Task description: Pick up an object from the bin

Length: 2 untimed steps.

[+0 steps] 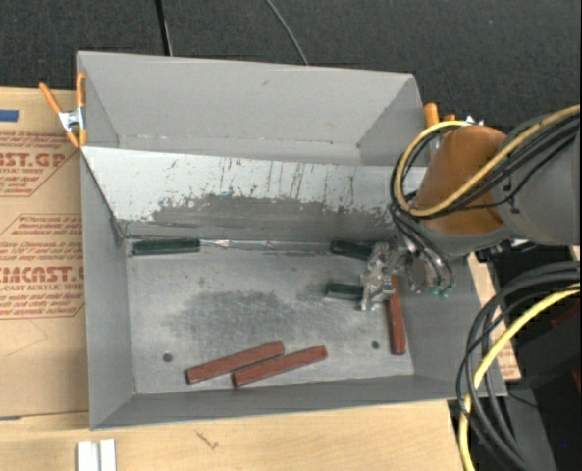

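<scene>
Hanging low over the right part of the bin floor, the claw (374,290) ends the arm that comes in from the right. Its tip shows as a small cluster of bright metal, and whether it is open or closed cannot be told from this angle. Just to its left, touching it or very nearly so, lies a short dark green piece (343,290), the thing nearest the claw; whether the claw has hold of it cannot be told either. On the claw's other side a reddish-brown stick (396,326) lies close along the right wall, pointing toward the front, with its far end just beside the claw. Another dark green bit (349,248) lies a little behind the claw, at the foot of the back wall. Above the claw the wrist carries an orange cover (457,180), ringed by yellow and black cables (408,180).

Further out, near the front of the floor and left of centre, a left brown stick (234,361) and a right brown stick (281,364) lie side by side, touching along part of their length, both tilted slightly. Well apart from all this, a long dark green rod (165,247) lies at the back left, along the foot of the scuffed back wall. The grey metal bin (251,106) stands on a light wooden desk (271,440)
</scene>
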{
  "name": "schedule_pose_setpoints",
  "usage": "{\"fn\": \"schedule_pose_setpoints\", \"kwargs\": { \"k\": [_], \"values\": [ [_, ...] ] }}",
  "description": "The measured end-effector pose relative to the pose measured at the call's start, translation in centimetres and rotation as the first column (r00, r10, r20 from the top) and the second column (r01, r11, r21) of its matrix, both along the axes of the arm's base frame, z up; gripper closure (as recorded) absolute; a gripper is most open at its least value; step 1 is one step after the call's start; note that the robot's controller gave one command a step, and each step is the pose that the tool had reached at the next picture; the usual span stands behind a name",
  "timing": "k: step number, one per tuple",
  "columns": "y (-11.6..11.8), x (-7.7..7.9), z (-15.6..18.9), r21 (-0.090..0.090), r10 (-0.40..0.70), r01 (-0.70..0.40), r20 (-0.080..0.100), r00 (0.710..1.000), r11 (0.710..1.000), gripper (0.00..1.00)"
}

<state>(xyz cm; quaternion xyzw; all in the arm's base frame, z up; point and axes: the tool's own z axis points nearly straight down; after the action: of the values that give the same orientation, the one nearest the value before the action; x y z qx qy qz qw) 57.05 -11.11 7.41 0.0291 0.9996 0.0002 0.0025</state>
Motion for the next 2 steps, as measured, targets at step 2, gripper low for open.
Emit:
{"fn": "schedule_pose_setpoints", "kwargs": {
  "k": [2],
  "values": [
    [-1.05, -2.99, 12.46, -0.001, 0.014, -0.014, -0.003, 1.000, 1.000, 1.00]
  ]
}}
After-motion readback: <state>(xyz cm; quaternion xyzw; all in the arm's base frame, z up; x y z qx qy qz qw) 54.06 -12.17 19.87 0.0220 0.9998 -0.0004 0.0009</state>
